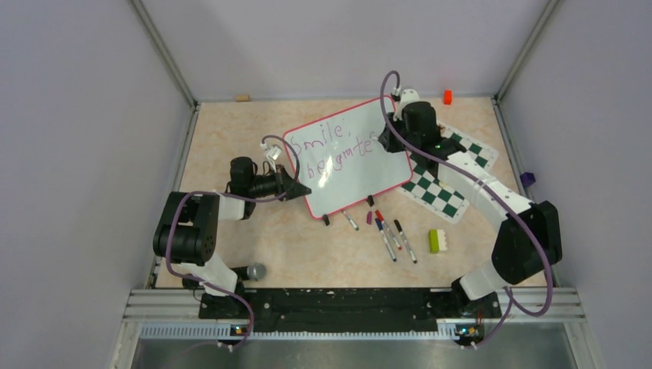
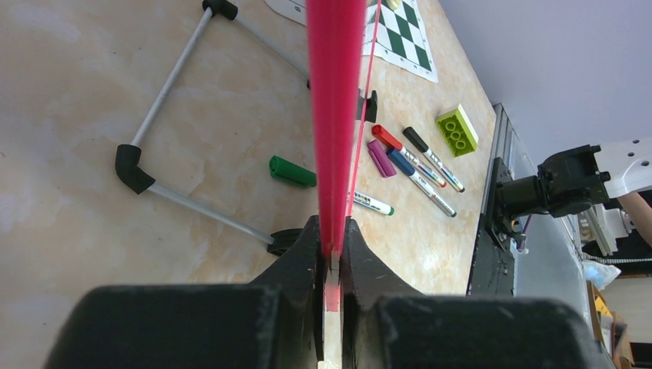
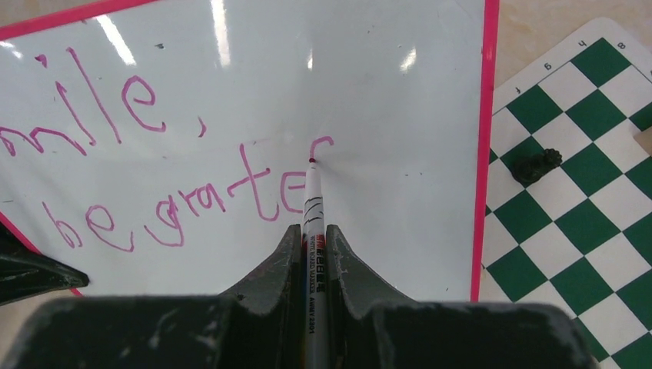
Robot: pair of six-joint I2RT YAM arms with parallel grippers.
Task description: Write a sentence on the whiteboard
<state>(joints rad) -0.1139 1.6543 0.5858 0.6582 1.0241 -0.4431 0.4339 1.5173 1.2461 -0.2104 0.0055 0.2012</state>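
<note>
On table [image 1: 292, 246], left gripper [image 2: 332, 234] clamps whiteboard [image 1: 361, 173] rim; right gripper [image 3: 312, 234] clenches marker [image 3: 312, 201], tip touching whiteboard at end of handwritten sentence [image 3: 184, 215].

Left arm [image 1: 188, 227]: lower left of top view, elbow folded high, forearm reaching right toward centre. Left gripper [image 1: 298, 188]: jaws pinched tight on whiteboard [image 2: 335, 115] rim, edge-on between fingers.
Right arm [image 1: 492, 200]: rises from lower right, stretched up-left toward upper centre. Right gripper [image 1: 394, 129]: fingers clamped round marker [image 3: 314, 201], tip well forward of jaws.
</note>
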